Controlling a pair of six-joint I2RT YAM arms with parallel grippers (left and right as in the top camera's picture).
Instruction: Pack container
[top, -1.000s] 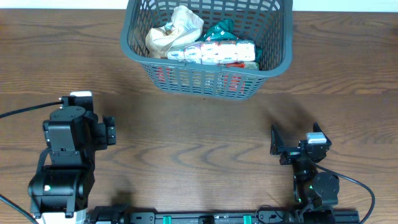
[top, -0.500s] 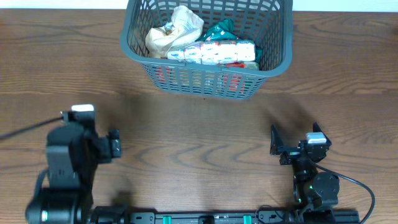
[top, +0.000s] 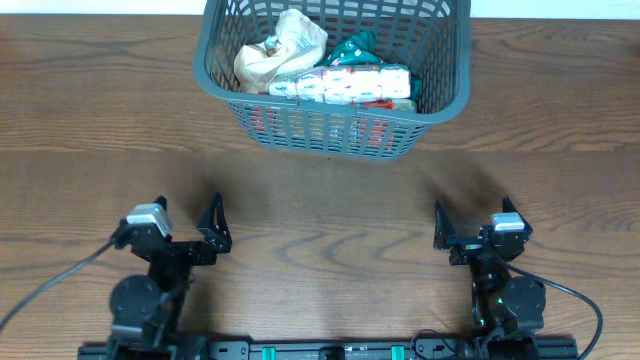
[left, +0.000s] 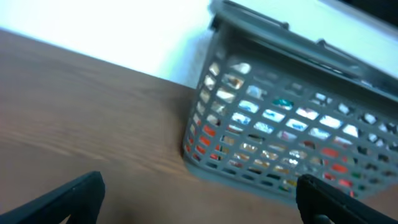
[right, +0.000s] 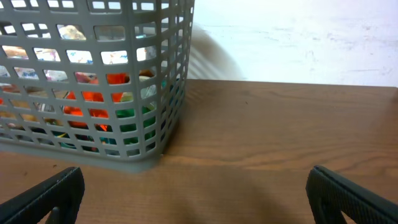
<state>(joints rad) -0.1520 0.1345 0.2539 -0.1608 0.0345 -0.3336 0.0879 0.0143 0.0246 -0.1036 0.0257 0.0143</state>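
The dark grey lattice basket (top: 440, 95) stands at the far middle of the table. It holds several packets: a crumpled beige bag (top: 275, 50), a pale printed pack (top: 352, 84) and a green packet (top: 352, 46). It also shows in the left wrist view (left: 205, 149) and the right wrist view (right: 171, 124). My left gripper (top: 187, 225) is open and empty at the near left (left: 199, 199). My right gripper (top: 472, 222) is open and empty at the near right (right: 196, 196). Both are well short of the basket.
The brown wooden table (top: 320, 215) lies bare between the grippers and the basket. A white wall (right: 298, 37) rises behind the table's far edge. A black rail (top: 320, 350) runs along the near edge.
My left arm has drawn back and folded down toward the near edge, its gripper now pointing at the basket. The right arm and the basket have not moved.
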